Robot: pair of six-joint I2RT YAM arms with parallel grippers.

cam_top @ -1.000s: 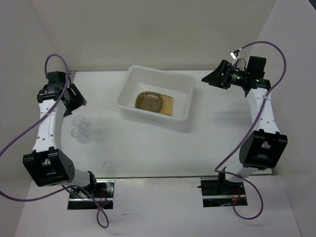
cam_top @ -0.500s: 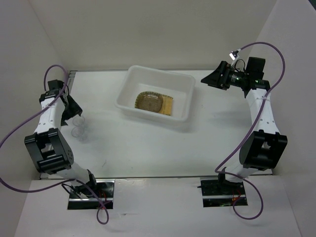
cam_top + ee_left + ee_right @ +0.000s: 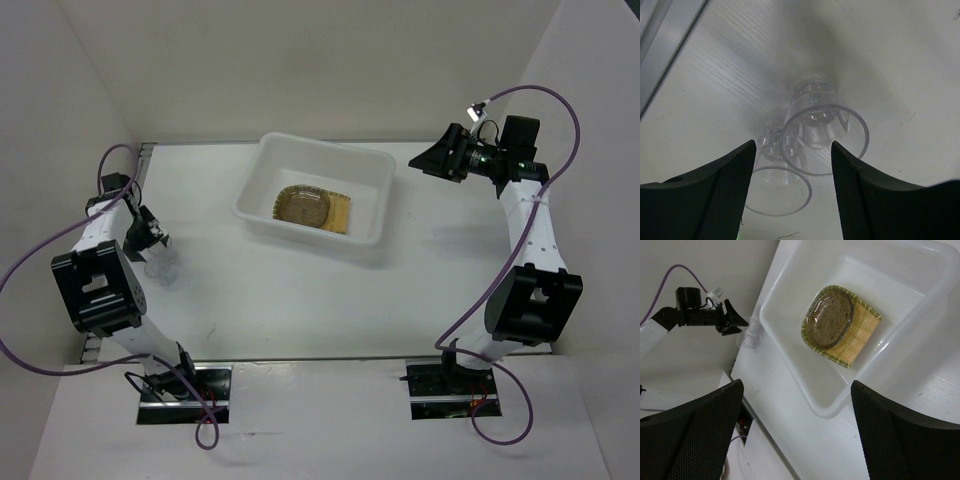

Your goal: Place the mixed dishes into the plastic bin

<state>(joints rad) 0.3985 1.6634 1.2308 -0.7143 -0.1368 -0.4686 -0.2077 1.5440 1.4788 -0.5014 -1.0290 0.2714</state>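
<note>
White table (image 3: pixel 300 300) carries the plastic bin (image 3: pixel 305 232) at back; two clear glass cups (image 3: pixel 815 107) sit left.

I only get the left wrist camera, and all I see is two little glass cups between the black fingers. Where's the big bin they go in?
Observer: The plastic bin is off to the right of the left gripper and a bit farther back, well apart from it.
Operator: Is there stuff inside it?
Observer: Yes. The yellow plate lies flat on the bin's floor, with a grey-brown saucer resting on top of it.
</note>
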